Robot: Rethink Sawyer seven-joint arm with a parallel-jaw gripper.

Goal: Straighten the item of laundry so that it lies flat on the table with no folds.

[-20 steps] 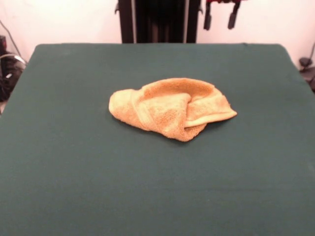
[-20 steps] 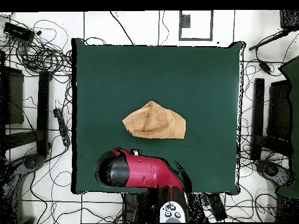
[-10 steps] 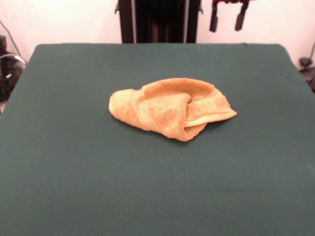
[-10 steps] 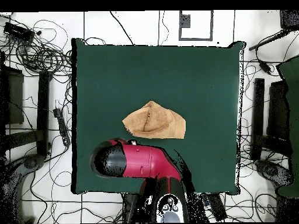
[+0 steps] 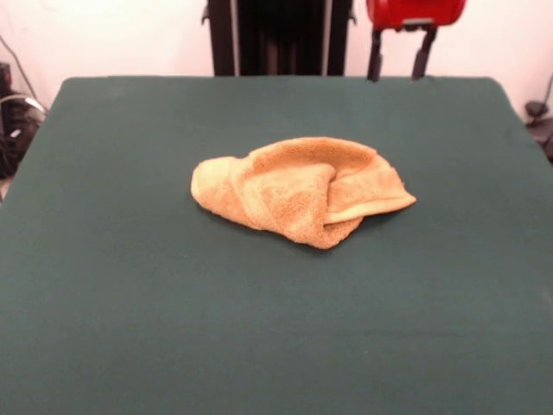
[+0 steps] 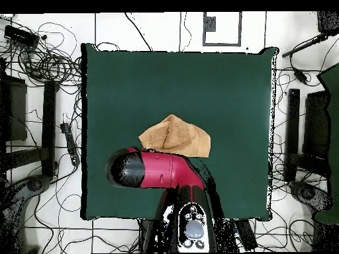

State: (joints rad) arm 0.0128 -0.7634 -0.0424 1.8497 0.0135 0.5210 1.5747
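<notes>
Front view shows the hand (image 5: 397, 65) lower than a second ago: then only its dark fingertips hung at the top edge, now its red body and both fingers (image 5: 375, 62) are in the picture, above the far edge of the tabletop (image 5: 104, 285), right of centre. The fingers stand apart with nothing between them, so the hand is open and empty. In the overhead view the red arm (image 6: 155, 170) has swung in over the cloth's edge nearest the robot's base. I judge this an approach, with no grasp made yet and the straightening not begun.

The towel (image 5: 298, 188) has not moved. It lies near the tabletop's middle, well apart from the hand, bunched into a lump: one layer rolls over from the left, and a flap with a hemmed edge sticks out to the right.
</notes>
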